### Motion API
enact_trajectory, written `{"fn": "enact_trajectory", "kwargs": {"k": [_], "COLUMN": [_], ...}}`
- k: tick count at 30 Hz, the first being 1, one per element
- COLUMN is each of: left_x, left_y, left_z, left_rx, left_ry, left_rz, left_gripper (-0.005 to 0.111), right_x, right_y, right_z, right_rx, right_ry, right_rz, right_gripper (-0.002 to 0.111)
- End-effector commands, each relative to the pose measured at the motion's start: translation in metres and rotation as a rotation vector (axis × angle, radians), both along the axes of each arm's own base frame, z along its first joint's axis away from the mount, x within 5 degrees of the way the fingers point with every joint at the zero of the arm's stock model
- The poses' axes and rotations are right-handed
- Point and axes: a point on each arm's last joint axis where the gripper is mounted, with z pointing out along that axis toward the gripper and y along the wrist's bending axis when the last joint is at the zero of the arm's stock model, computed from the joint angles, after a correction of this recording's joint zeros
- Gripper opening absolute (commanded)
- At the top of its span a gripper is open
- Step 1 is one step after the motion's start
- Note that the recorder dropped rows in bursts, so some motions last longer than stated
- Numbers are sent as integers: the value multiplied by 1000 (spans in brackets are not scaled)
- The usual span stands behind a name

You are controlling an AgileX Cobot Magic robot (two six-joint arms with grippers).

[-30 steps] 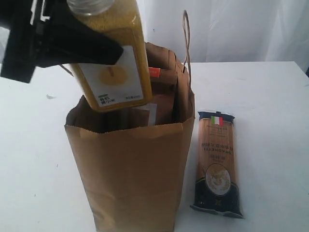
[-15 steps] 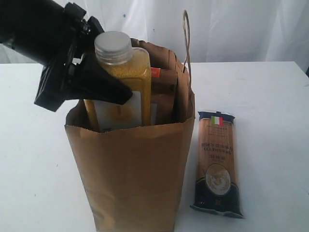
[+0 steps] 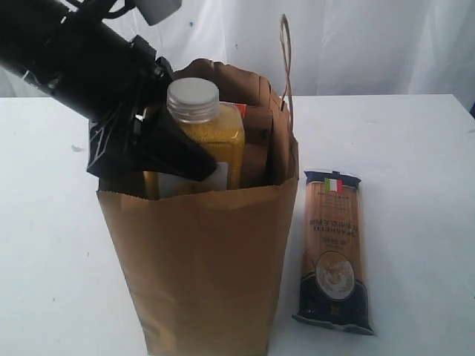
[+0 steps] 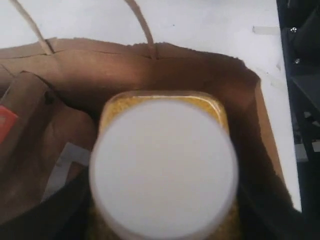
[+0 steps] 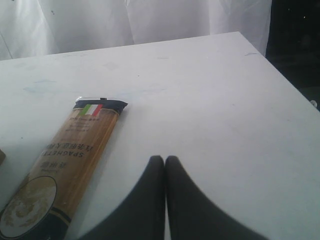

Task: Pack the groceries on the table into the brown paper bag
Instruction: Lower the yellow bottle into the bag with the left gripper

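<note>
My left gripper [image 3: 194,157] holds the yellow-grain bottle [image 3: 210,135] upright, its lower half inside the brown paper bag [image 3: 200,252]. The white cap [image 4: 162,167] fills the left wrist view, with the bag rim [image 4: 200,65] around it. A brown orange-labelled pouch [image 3: 256,126] stands inside the bag behind the bottle. The brown spaghetti packet [image 3: 334,248] lies flat on the table [image 3: 415,148] just right of the bag. My right gripper [image 5: 165,159] is shut and empty, hovering over bare table beside the packet [image 5: 65,165].
One cord handle [image 3: 286,52] of the bag sticks up at the back right of its mouth. A white curtain [image 3: 356,44] hangs behind the table. The table's edge [image 5: 280,70] runs close on the right arm's side.
My left gripper has come down with the bottle, from above the bag's mouth to partly inside it. The spaghetti packet has not moved.
</note>
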Motion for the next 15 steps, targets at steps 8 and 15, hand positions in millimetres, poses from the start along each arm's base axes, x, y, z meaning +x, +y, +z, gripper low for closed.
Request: {"fn": "enact_trajectory", "kwargs": {"k": [8,15], "left_x": [-6,-6], "left_y": [1,2], "left_z": [3,5], "left_rx": [6,-7], "left_ry": [83,64], "left_rz": [24,38], "left_gripper": [64,64], "right_x": [0,0], "right_y": [0,0], "right_z": [0,0], "right_rx": [4,4], "right_ry": [-10,-10], "right_rz": [-4,-4], "right_gripper": [0,0]}}
